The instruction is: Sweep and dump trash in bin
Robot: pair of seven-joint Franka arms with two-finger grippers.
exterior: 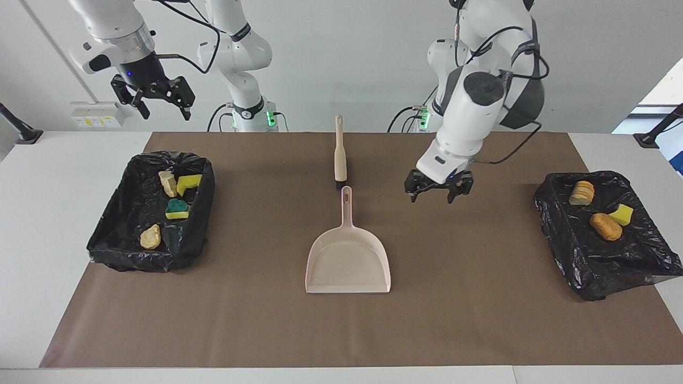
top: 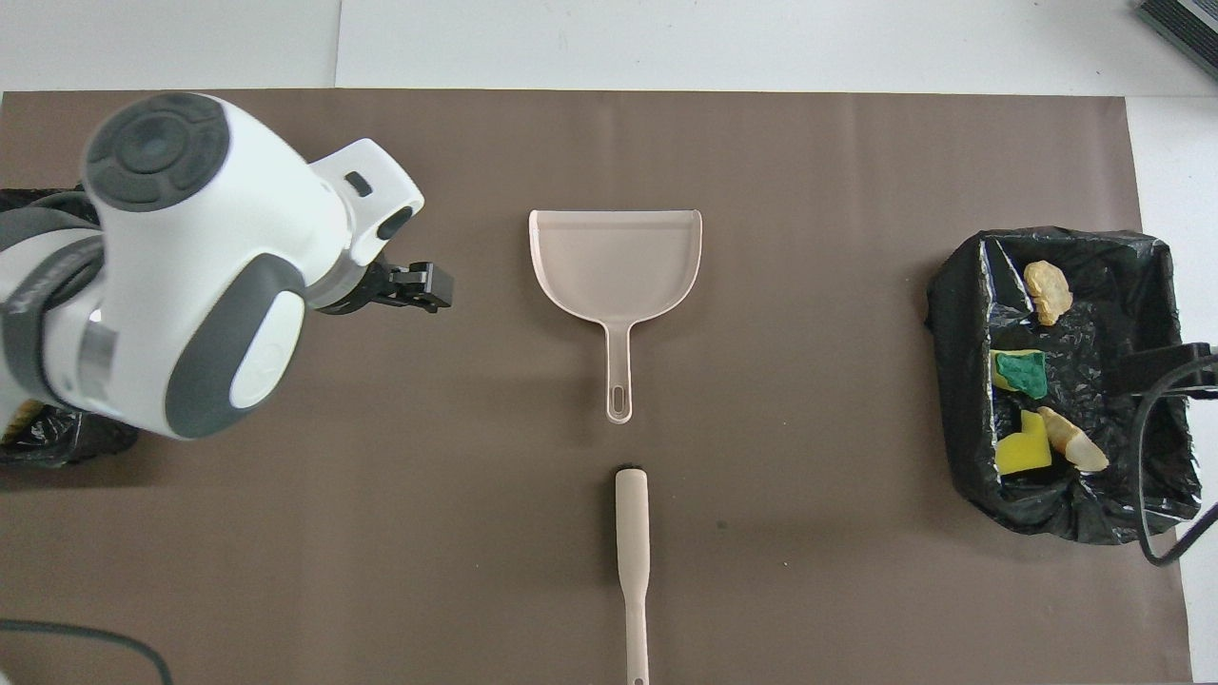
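Brown matting covers the white tabletop (exterior: 64, 256), and you can read the scene across the facing view from the right arm's end to the left arm's.

Your right claw (exterior: 153, 98) hangs high over the first bin, with its fingers spread and nothing between them. Below it the black-lined bin (exterior: 114, 242) at the right arm's end holds four pieces of trash (exterior: 176, 209): a pale lump, a yellow sponge bit, a green-topped sponge bit and a golden lump.

At the middle, the dustpan (exterior: 348, 261) lies flat and empty with its handle pointing toward the robots. The brush (exterior: 340, 154) lies nearer to the robots, in line with that handle, its dark tip just short of the handle's end.

Your left claw (exterior: 438, 188) hovers over bare mat between the dustpan and the second bin (exterior: 613, 272), fingers spread, holding nothing. That bin, at the left arm's end, holds three more pieces: a bread-like lump, a brown lump and a yellow sponge bit.

No trash shows on the mat, so sweeping and dumping look finished and both tools set down. Your next move is likely just lifting both arms to rest, clear of the bins' liners.
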